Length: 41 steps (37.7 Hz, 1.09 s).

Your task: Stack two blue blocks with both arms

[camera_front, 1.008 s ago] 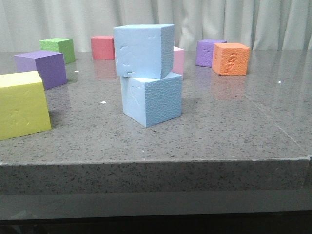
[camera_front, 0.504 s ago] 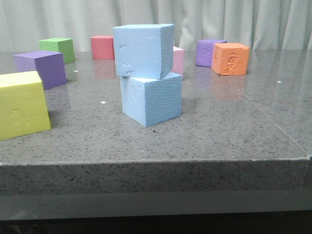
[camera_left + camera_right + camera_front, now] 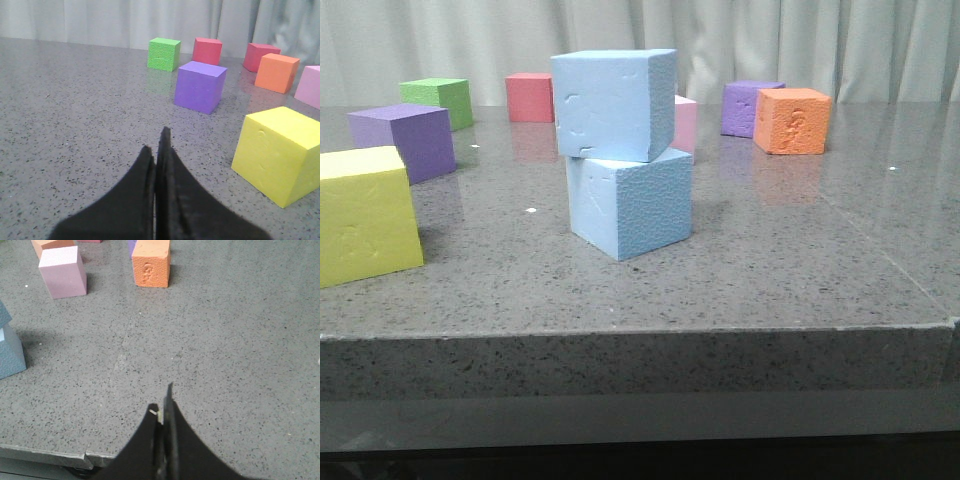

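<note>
Smoother blue block [image 3: 612, 103] sits atop pebbled blue block [image 3: 632, 205], mid-table [image 3: 790, 270], slightly skewed. Left gripper [image 3: 156, 150] closed, empty. Right gripper [image 3: 164, 407] closed, seemingly empty, well apart from stack.

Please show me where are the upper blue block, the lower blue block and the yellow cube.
upper blue block [image 3: 603, 105]: front view, on its smoother dented front face.
lower blue block [image 3: 645, 205]: front view, on its pebbled right-hand face.
yellow cube [image 3: 365, 225]: front view, on its front face.
</note>
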{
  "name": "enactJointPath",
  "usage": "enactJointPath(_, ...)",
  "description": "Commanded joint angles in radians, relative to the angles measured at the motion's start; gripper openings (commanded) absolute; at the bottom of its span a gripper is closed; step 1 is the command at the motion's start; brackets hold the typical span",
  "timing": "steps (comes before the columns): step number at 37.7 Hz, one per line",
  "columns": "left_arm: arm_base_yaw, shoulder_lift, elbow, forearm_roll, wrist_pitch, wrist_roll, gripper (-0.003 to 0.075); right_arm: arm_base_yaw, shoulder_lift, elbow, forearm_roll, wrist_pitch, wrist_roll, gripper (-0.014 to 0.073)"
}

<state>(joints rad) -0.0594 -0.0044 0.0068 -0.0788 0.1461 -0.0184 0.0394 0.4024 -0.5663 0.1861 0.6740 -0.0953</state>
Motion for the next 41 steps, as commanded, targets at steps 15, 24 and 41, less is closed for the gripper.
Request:
enactJointPath(15, 0.001, -0.019, 0.002, 0.001, -0.073, 0.000, -0.0020, -0.006, 0.005, -0.025, 0.003, -0.076, -0.011, -0.0068)
enactJointPath(24, 0.001, -0.019, 0.002, 0.001, -0.073, 0.000, -0.0020, -0.006, -0.003, -0.001, -0.060, -0.156, -0.011, -0.0068)
enactJointPath(41, 0.001, -0.019, 0.002, 0.001, -0.073, 0.000, -0.0020, -0.006, -0.264, 0.421, -0.069, -0.517, -0.010, -0.0068)
